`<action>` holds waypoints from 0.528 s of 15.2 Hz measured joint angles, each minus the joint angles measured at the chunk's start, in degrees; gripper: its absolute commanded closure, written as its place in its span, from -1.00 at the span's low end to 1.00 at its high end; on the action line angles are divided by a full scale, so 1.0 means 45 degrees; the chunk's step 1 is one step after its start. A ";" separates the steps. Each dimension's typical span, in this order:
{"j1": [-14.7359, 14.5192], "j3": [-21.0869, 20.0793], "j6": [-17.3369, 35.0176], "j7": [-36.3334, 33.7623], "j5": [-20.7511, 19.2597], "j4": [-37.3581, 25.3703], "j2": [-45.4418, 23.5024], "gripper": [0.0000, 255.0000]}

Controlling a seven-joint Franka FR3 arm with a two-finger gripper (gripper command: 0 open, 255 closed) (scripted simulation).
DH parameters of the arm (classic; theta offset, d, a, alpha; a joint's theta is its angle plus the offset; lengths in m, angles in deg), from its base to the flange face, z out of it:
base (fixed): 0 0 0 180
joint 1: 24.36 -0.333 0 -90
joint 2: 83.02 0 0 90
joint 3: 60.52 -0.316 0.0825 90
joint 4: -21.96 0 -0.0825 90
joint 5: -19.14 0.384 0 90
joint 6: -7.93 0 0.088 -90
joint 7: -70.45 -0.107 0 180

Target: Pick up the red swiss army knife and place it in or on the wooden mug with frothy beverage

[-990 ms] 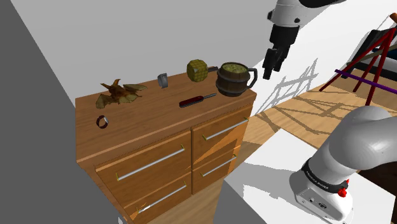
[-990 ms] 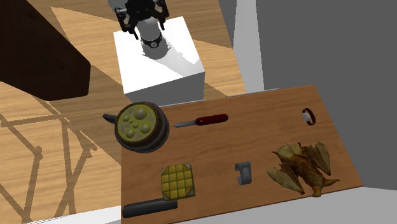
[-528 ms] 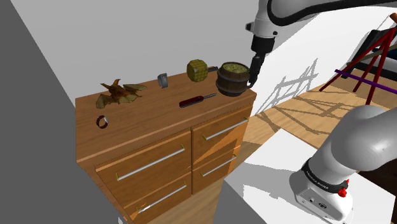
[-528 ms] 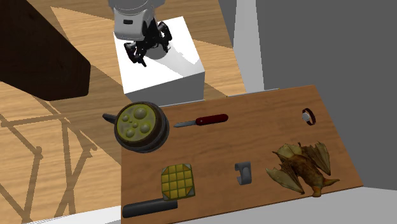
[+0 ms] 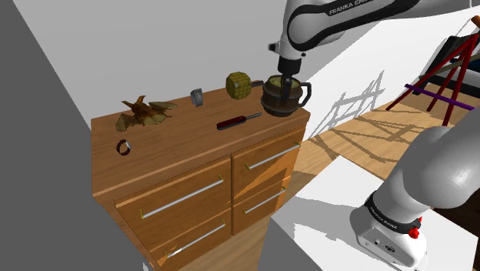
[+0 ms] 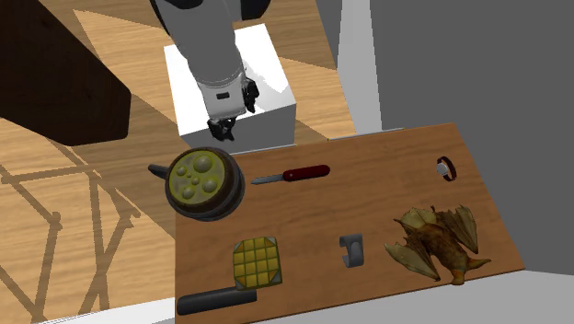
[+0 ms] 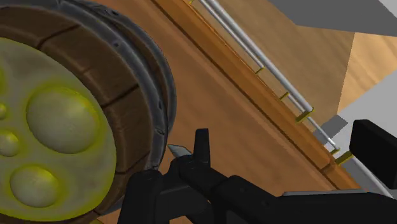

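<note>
Nearest the shoulder camera stands the white box stand (image 5: 323,208) with the white arm (image 5: 338,15) rising from it. Half a second ago the black claw (image 5: 286,81) hung off the end of the wooden chest of drawers (image 5: 169,142), beside the mug's handle. Now it has come in over the chest and sits just in front of the round wooden mug with dark bands and yellow-green froth (image 5: 281,100). The claw stands wide and holds nothing. Nothing on the chest has shifted.

The chest has four drawers (image 5: 185,196), each with one silver bar handle. On its top lies one of each thing. One small red-and-white ring (image 5: 123,146) is by the front corner at the end away from the arm. One red swiss army knife with its grey blade out (image 5: 238,120) lies flat near the front edge, about halfway along, close to the claw and just beside the mug. The mug fills the front corner at the arm's end. Farther back are one yellow-green gridded ball (image 5: 239,85), one grey clip (image 5: 198,97) and one brown winged figure (image 5: 142,112). One black bar (image 6: 216,299) lies along the back edge.
</note>
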 measured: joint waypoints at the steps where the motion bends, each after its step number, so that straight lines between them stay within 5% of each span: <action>1: -0.0120 0.0008 0.0244 0.0431 0.0059 -0.0178 -0.0396 -1.00; 8: -0.0669 -0.0063 0.1697 0.3656 0.0593 -0.2245 -0.3722 -1.00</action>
